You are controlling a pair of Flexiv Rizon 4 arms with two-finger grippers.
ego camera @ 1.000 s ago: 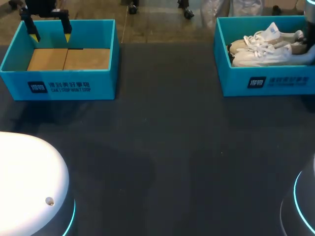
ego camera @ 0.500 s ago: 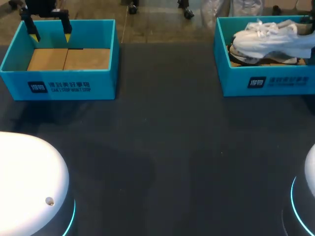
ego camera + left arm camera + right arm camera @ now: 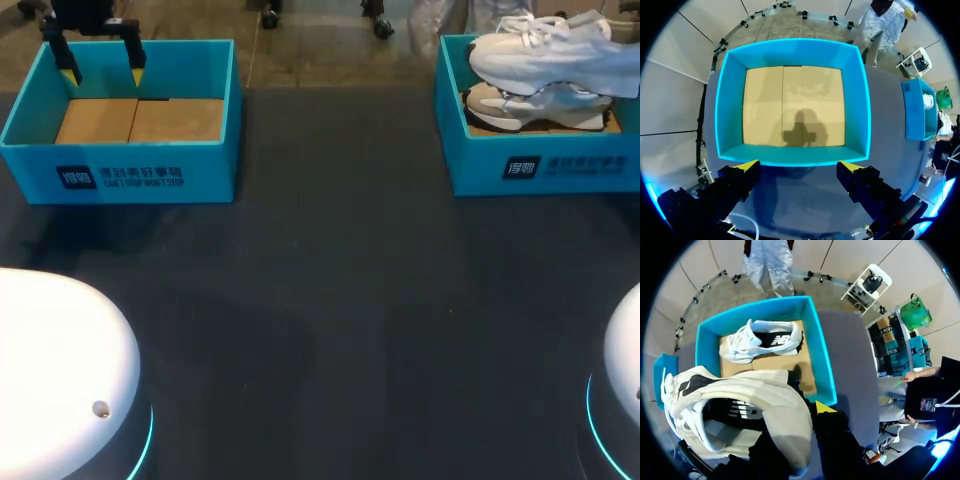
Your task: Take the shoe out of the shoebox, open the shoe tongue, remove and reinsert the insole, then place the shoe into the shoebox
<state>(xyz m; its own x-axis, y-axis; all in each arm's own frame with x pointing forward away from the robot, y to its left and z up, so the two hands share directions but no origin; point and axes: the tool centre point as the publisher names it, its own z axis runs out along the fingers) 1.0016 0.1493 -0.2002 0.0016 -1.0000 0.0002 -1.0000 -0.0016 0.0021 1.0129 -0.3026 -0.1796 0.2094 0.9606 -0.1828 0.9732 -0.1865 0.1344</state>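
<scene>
At upper right, the right end effector [image 3: 799, 412] pinches the shoe [image 3: 545, 52], lifted higher above the shoebox [image 3: 478, 168] than before; the left end effector [image 3: 100, 62] hangs spread.

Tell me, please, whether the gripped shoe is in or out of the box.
Out: the shoe hangs above the box rim, held by the right gripper.

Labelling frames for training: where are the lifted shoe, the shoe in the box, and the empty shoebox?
lifted shoe [image 3: 550, 50], head view, side of its upper
shoe in the box [image 3: 762, 340], right wrist view, its side panel
empty shoebox [image 3: 210, 172], head view, front wall
</scene>
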